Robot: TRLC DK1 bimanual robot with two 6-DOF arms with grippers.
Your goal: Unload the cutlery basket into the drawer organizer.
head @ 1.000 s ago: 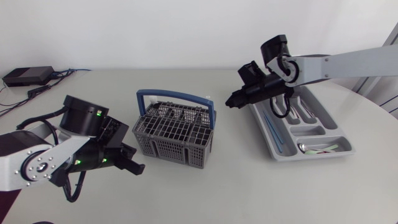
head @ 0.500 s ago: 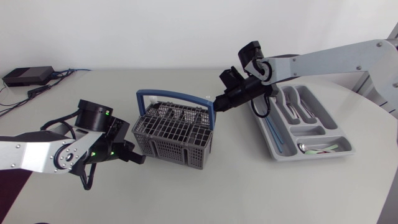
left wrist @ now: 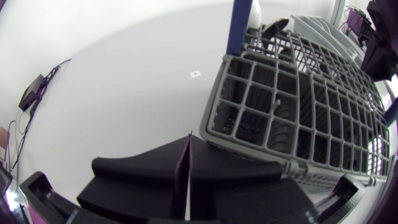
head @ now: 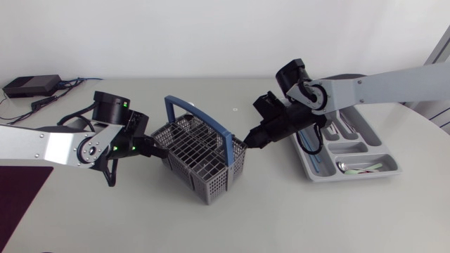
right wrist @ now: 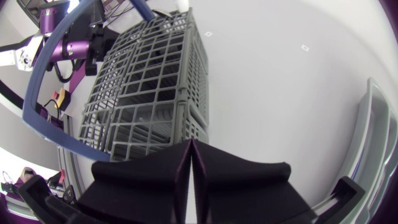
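Note:
The grey wire cutlery basket (head: 200, 158) with its blue handle (head: 200, 116) stands turned corner-on near the table's middle. My left gripper (head: 160, 149) is shut, its tip against the basket's left side. In the left wrist view the shut fingers (left wrist: 188, 140) meet the basket's lower corner (left wrist: 214, 134). My right gripper (head: 251, 142) is shut too and touches the basket's right corner. From the right wrist, that gripper (right wrist: 191, 144) points at the basket wall (right wrist: 149, 93). The grey drawer organizer (head: 313, 171), at the right, holds several pieces of cutlery. What the basket holds is unclear.
A black box (head: 31, 86) with cables lies at the back left. A small white mark (head: 234, 109) is on the table behind the basket. The organizer's rim (right wrist: 373, 143) runs beside my right gripper.
Both grippers have shut and closed in on the basket from either side. The basket has turned from square-on to corner-on and shifted slightly toward the front.

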